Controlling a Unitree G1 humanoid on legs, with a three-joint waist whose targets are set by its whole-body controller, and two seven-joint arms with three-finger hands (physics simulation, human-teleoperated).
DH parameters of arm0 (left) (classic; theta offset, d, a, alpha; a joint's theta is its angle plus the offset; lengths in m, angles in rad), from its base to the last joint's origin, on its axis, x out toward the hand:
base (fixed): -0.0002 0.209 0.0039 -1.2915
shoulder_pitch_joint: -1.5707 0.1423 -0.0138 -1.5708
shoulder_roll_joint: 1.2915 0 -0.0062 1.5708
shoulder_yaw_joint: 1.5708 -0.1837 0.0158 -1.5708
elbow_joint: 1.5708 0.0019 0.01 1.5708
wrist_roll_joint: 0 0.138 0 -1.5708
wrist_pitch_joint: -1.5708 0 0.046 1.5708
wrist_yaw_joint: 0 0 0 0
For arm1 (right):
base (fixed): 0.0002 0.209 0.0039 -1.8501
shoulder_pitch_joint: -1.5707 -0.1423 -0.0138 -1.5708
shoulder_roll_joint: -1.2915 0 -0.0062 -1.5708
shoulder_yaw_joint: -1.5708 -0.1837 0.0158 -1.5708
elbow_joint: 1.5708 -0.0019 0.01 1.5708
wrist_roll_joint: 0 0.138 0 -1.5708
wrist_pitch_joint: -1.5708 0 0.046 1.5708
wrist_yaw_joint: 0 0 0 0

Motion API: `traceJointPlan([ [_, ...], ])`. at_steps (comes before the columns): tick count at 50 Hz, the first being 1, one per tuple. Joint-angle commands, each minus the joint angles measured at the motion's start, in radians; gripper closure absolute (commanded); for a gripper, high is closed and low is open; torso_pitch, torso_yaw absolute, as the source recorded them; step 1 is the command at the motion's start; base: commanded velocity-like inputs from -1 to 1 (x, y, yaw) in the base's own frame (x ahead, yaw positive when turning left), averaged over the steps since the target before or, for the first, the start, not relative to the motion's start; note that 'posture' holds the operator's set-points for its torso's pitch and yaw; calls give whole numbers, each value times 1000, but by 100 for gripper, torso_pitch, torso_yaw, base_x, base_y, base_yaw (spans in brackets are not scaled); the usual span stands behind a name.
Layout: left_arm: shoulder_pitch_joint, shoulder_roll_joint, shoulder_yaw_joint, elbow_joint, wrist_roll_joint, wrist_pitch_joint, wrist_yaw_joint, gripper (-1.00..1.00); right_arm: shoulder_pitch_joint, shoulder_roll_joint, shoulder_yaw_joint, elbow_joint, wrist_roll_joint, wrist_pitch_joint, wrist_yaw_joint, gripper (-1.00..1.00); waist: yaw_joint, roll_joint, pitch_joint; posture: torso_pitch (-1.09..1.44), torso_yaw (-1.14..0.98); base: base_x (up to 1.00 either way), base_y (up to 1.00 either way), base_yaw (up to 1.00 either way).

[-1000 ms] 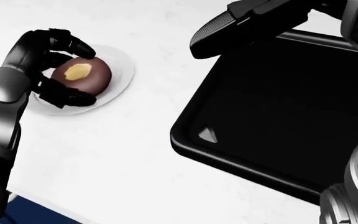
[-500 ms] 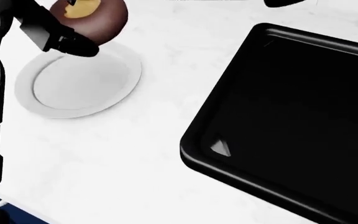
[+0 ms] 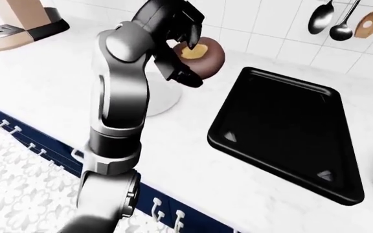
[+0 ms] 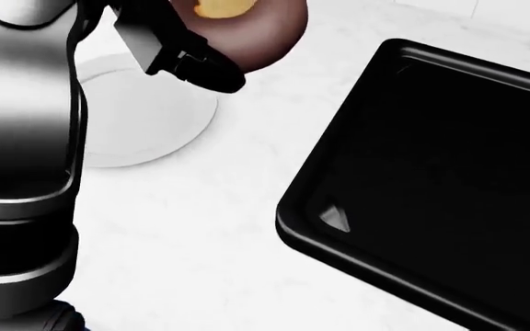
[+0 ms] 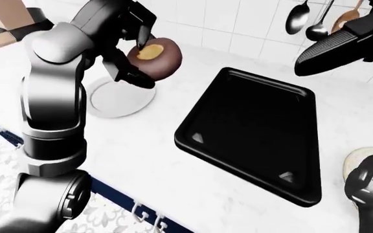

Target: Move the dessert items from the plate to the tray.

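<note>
In the left-eye view my left hand (image 3: pixel 185 46) pinches the round chocolate-brown dessert with a yellow centre (image 3: pixel 201 54) between black fingers, lifted clear of the white counter at about ten o'clock from the black rectangular tray (image 3: pixel 290 128), while my grey forearm hides most of the white round plate (image 3: pixel 164 99); I can read no writing anywhere. In the head view the dessert is cut off by the top edge at twelve o'clock, and my arm covers the plate's left part. In the right-eye view my right hand (image 5: pixel 342 43) is a dark shape at two o'clock, its fingers too indistinct to tell whether spread or closed.
</note>
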Motion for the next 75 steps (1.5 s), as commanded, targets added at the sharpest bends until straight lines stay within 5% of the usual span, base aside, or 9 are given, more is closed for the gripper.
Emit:
traceJointPlan([
  [1, -45, 1, 14, -33, 18, -14, 6, 100, -10, -44, -26, 10, 6, -32, 4, -100, -1, -7, -28, 0, 21, 0, 0, 0],
  [11, -46, -49, -11, -66, 66, 2, -18, 100, 26, -123, -77, 21, 75, -51, -12, -100, -30, -14, -23, 0, 16, 0, 0, 0],
  [26, -56, -101, -12, 12, 69, -49, 14, 100, 88, -139, -127, 22, 185, -76, -96, -100, -98, -21, -20, 0, 9, 0, 0, 0],
  [56, -59, -136, -29, 20, 75, -56, 22, 100, 250, -253, -287, 30, 538, -119, -323, -100, -320, -40, -7, 0, 0, 0, 0, 0],
  [64, -34, -154, -34, 35, 77, -76, 35, 100, 366, -323, -355, 74, 732, -203, -457, -100, -377, -49, -6, 0, 0, 0, 0, 0],
  [75, 61, -164, -51, 121, 54, -198, 118, 98, 696, -494, -487, 152, 1086, -448, -694, -100, -411, -62, -13, 0, 0, 0, 0, 0],
])
